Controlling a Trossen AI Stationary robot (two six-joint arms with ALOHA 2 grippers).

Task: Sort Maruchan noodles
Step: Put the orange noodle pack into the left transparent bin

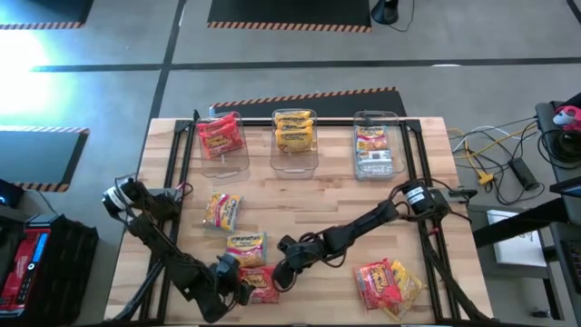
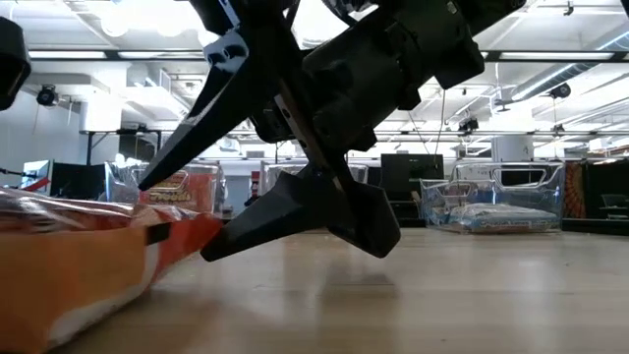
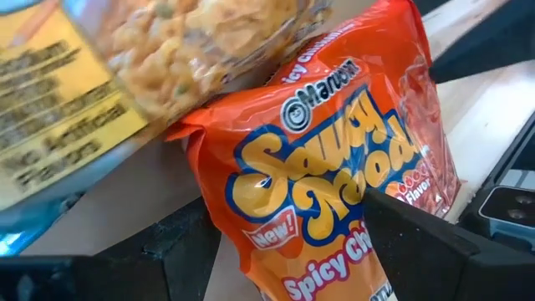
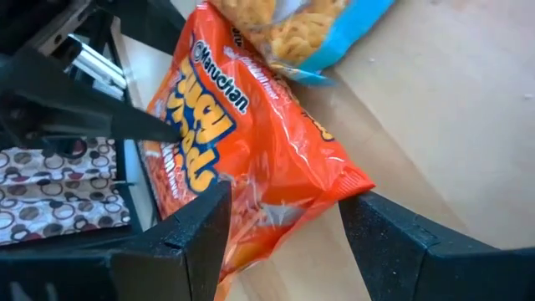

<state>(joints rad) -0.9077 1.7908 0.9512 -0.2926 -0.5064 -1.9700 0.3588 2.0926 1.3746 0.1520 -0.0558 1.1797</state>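
On the bench (image 1: 300,195), near the front edge, I see the red-orange noodle packet (image 1: 263,283) lying flat. Left gripper (image 1: 243,289) and right gripper (image 1: 283,272) flank it from opposite ends, both open, neither gripping; each about equally near.

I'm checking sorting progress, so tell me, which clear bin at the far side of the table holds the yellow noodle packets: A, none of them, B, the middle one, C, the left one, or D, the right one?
B: in the high view the middle bin holds the yellow packets, while the left bin holds red packets.
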